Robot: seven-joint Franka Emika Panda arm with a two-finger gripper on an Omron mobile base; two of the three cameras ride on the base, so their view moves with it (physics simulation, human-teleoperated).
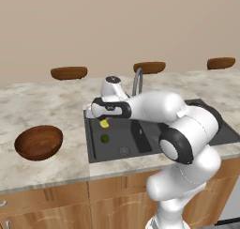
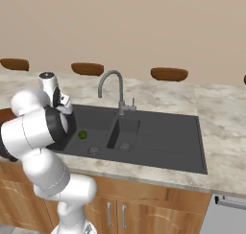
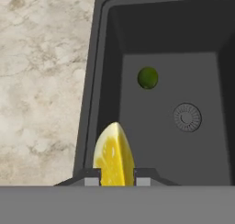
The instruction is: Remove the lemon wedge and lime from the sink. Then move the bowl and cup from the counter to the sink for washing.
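the gripper (image 3: 117, 177) pinches the lemon wedge (image 3: 114, 154) between its two fingertips (image 3: 93, 177), the yellow piece standing point-up between them, lifted above the left basin of the sink (image 3: 98, 48). in the hand view the wedge hangs over the basin's inner wall close to the left rim, with marbled counter (image 3: 41, 81) just across that rim. in the left base view the lemon wedge (image 1: 104, 124) shows under the hand, above the basin floor and near the sink's (image 1: 89, 139) back left corner.

below it the lime (image 3: 148, 77) lies on the basin floor, apart from the walls and well apart from the round drain (image 3: 187, 117); the floor around both is bare. the right base view has the lime (image 2: 82, 134) in the left basin, near the arm's elbow.

left of the sink, the bowl (image 1: 38, 141) sits upright on the counter (image 1: 61, 106), near the front edge, with open counter between it and the sink rim.

farther back, the faucet (image 2: 112, 87) curves up behind the divider between the basins, and past the counter's far edge stand brown stool tops (image 1: 69, 72).
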